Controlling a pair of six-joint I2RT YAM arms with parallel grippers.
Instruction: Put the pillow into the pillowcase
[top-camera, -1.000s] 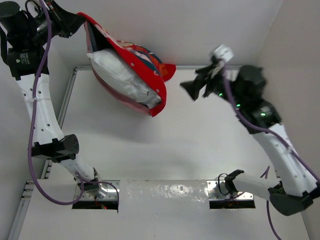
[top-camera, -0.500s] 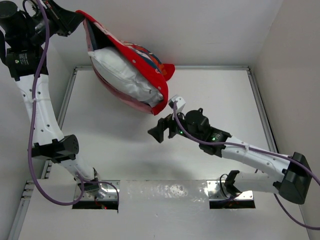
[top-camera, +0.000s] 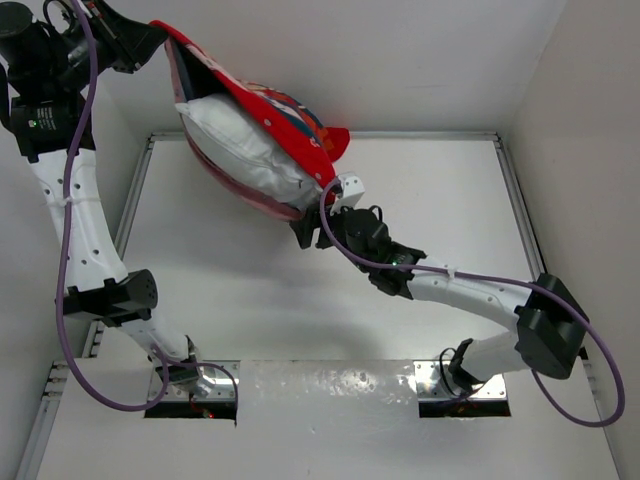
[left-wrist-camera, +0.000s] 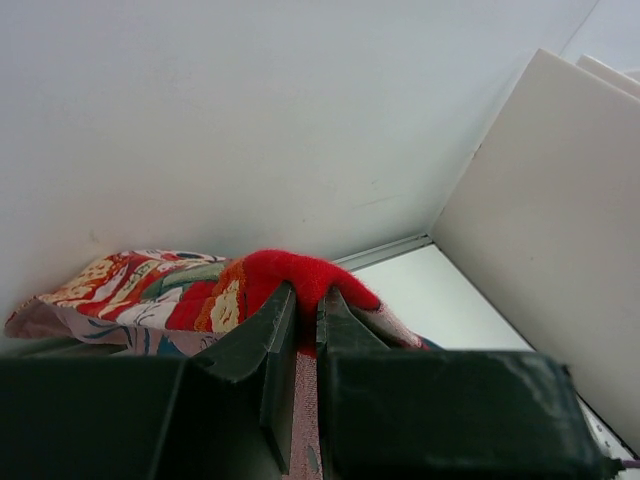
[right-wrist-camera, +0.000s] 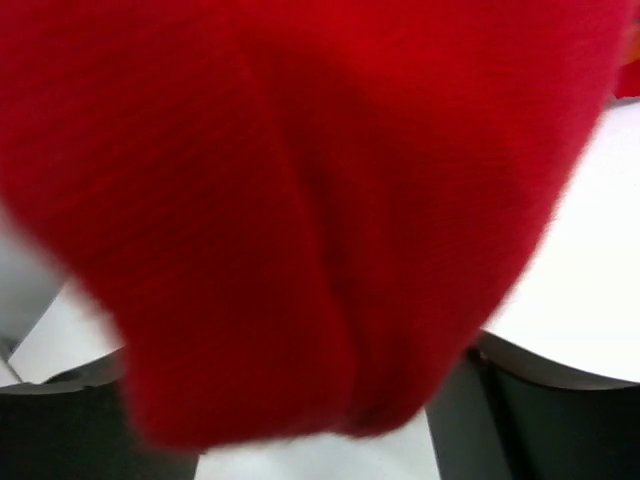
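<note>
The red printed pillowcase (top-camera: 285, 115) hangs slanting in the air from the back left toward the middle. The white pillow (top-camera: 240, 145) sits partly inside it and shows through the open side facing me. My left gripper (top-camera: 152, 36) is raised at the back left and shut on the pillowcase's upper corner; in the left wrist view the jaws (left-wrist-camera: 305, 297) pinch a red fold of the pillowcase (left-wrist-camera: 300, 270). My right gripper (top-camera: 304, 231) is at the hanging lower end. In the right wrist view red pillowcase cloth (right-wrist-camera: 300, 200) fills the frame between the wide-apart fingers (right-wrist-camera: 520, 410).
The white table (top-camera: 430, 200) lies below, with a metal rail (top-camera: 138, 190) along its left side and another along the back. White walls stand close on the left, back and right. The arm bases (top-camera: 460, 385) sit at the near edge.
My right arm has swung from the back right down and left to the lower end of the hanging pillowcase. The left gripper and the pillowcase have stayed in place.
</note>
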